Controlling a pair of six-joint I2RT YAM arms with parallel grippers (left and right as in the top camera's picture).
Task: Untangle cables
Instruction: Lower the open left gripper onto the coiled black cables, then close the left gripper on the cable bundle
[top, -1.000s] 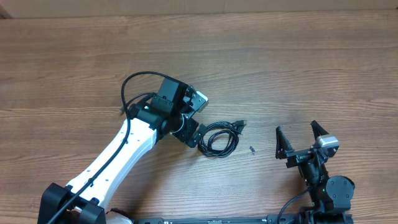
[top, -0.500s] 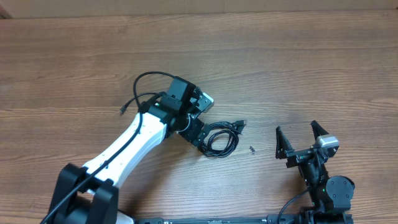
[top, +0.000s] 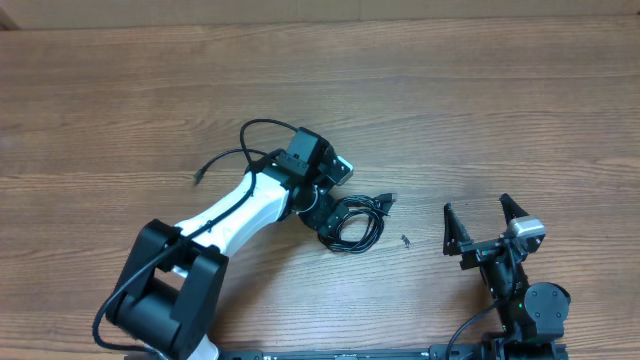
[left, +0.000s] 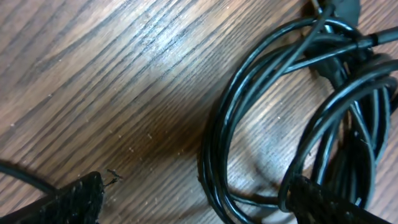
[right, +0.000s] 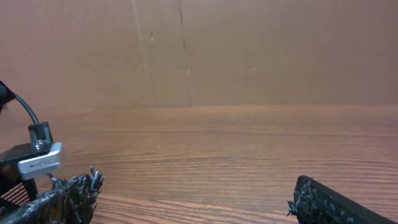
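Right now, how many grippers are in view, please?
2. The left gripper is open astride the edge of the cables, centre of the overhead view; the right gripper is open at its lower right, apart from them.

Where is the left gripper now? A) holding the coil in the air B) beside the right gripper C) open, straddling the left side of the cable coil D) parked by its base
C: the left gripper is open, with the left loop of the cables lying on the table between its fingers.

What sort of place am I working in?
Probably a robotics lab test bench: a wood-grain table, a left arm and a right arm based at its near edge, and a plain brown wall behind.
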